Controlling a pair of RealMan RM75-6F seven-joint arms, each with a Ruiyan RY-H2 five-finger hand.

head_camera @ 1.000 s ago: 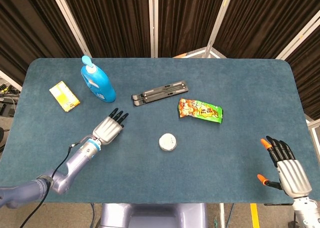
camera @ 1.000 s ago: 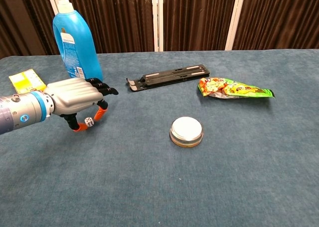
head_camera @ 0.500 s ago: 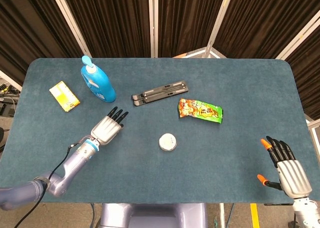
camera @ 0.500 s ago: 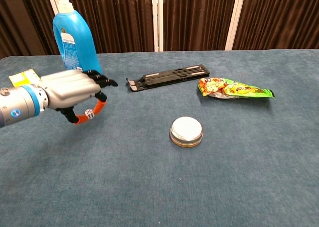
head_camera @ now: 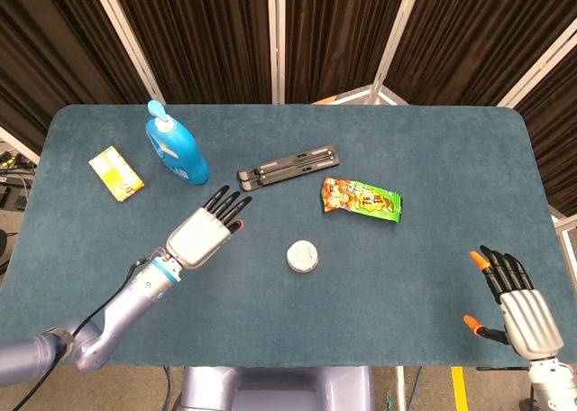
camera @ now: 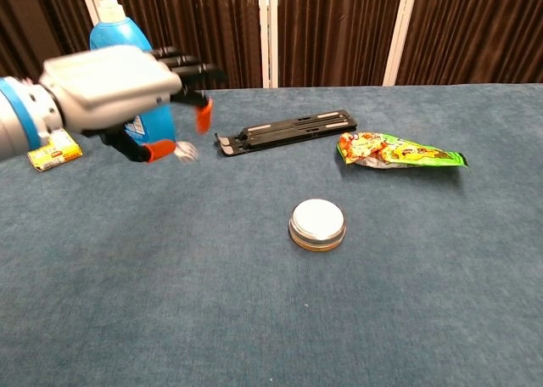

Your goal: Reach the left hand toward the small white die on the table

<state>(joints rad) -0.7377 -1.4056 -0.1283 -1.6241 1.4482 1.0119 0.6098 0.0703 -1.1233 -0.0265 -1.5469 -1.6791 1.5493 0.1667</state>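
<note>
My left hand is raised above the table's left side, large in the chest view, with its fingers spread apart. The small white die shows as a blurred white spot just right of the orange thumb tip, with no finger pressing on it. I cannot tell whether it touches the thumb or the table. In the head view the left hand covers the die. My right hand rests open at the near right corner, fingers apart and holding nothing.
A blue soap bottle stands just behind the left hand, with a yellow packet further left. A black folding stand, an orange-green snack bag and a round tin lie across the middle of the table.
The left hand has risen and swung forward and to the right, and its fingers have opened wider. The die, earlier between thumb and finger, now shows blurred beside the thumb tip. The right hand has stayed still.
</note>
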